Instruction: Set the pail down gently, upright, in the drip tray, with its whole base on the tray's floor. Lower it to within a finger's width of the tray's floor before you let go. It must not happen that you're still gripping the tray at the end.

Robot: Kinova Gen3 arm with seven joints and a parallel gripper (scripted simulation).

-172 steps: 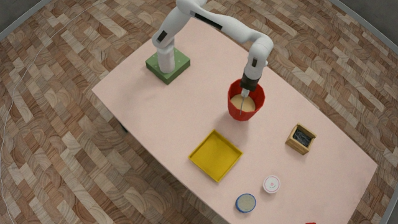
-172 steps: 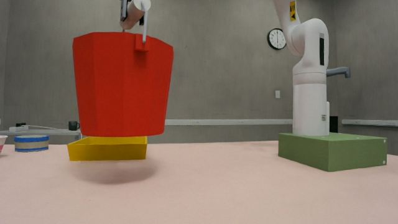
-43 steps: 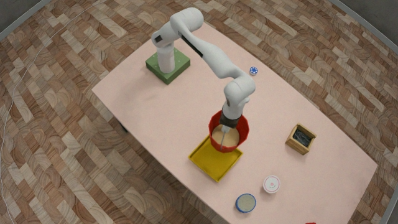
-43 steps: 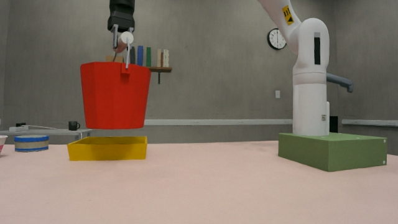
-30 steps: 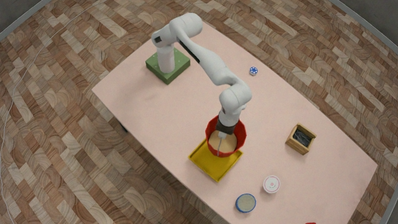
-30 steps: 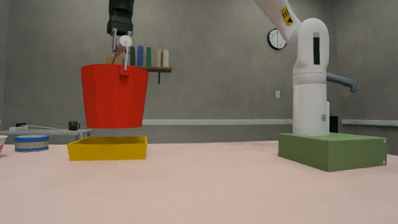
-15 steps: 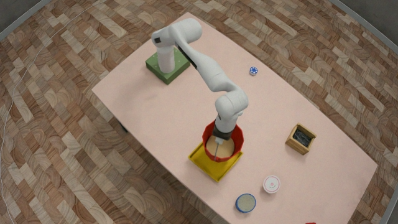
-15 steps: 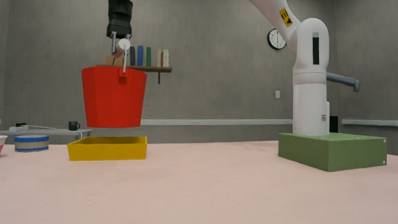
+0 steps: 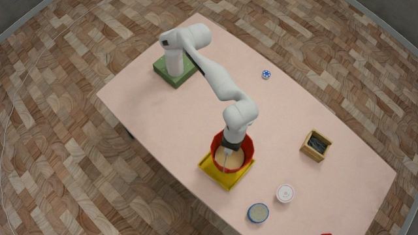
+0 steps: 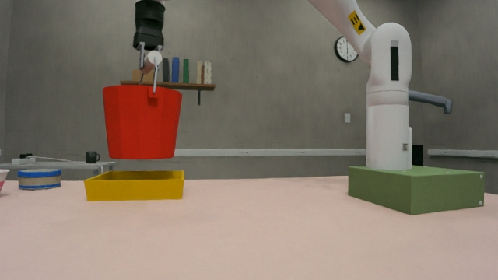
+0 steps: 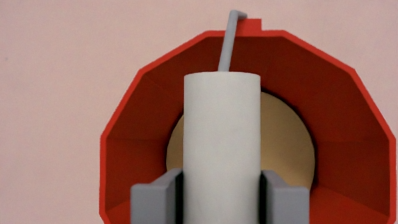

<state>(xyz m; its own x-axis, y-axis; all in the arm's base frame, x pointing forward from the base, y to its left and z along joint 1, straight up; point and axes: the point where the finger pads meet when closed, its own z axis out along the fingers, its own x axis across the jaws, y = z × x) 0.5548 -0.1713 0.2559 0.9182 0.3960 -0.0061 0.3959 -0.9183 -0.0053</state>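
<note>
The red pail (image 10: 142, 121) hangs upright from its white handle grip (image 10: 154, 57), with a thin grey bail running down to its rim. My gripper (image 10: 148, 52) is shut on that handle grip. The pail's base floats a little above the rim of the yellow drip tray (image 10: 135, 185), directly over it. From above, the pail (image 9: 232, 153) covers most of the tray (image 9: 224, 173). In the wrist view the white handle grip (image 11: 222, 145) sits between my two grey fingers, with the pail's red walls and tan floor (image 11: 295, 150) below.
A wooden box (image 9: 315, 145) stands to the right of the tray. A white round container (image 9: 285, 193) and a blue-rimmed one (image 9: 258, 213) lie near the table's front edge. A small blue-white piece (image 9: 266, 74) lies farther back. My green base block (image 10: 416, 187) is at the right.
</note>
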